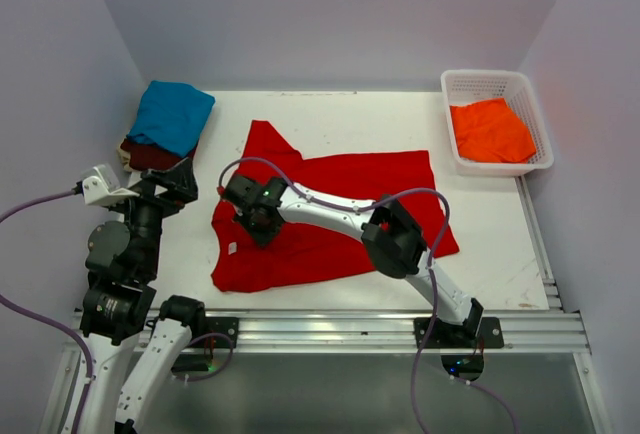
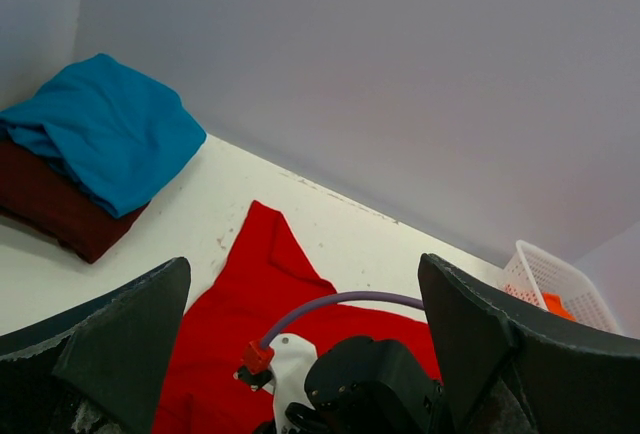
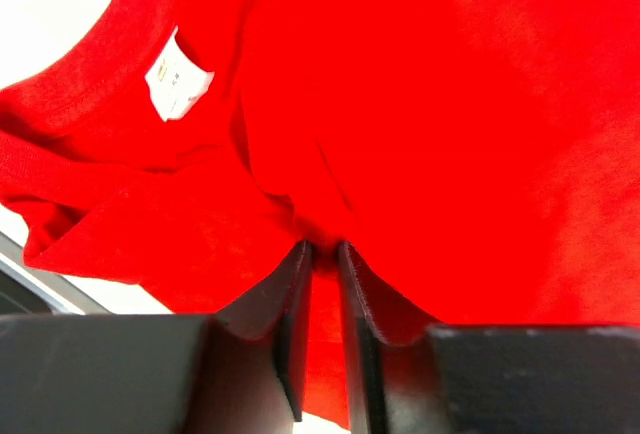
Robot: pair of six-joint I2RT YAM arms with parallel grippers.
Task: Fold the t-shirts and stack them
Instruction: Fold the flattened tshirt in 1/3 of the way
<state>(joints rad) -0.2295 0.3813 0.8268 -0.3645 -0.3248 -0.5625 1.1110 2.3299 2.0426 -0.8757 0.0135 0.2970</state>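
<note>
Red cloth rises in a soft ridge to the tips of the right gripper [image 3: 325,246], whose 2 black fingers stand only a narrow slit apart. Whether they pinch the fold or merely touch it I cannot tell. That gripper sits low on the near-left part of the red t-shirt [image 1: 340,194], close beside its white neck label [image 3: 178,76]. The shirt lies spread and wrinkled mid-table, 1 sleeve pointing far, its near hem close to the metal rail [image 1: 350,324]. The right arm crosses over the cloth from the near right.

Left of the shirt, the left gripper [image 2: 300,264] hangs above the white table [image 1: 490,244], jaws wide apart and holding nothing. Far left, the teal t-shirt [image 1: 172,114] rests folded on the maroon t-shirt [image 1: 150,157], close to the wall. Far right, the orange t-shirt [image 1: 490,131] lies crumpled in the white lattice basket [image 1: 485,76]. Bare tabletop runs between the red shirt and the basket.
</note>
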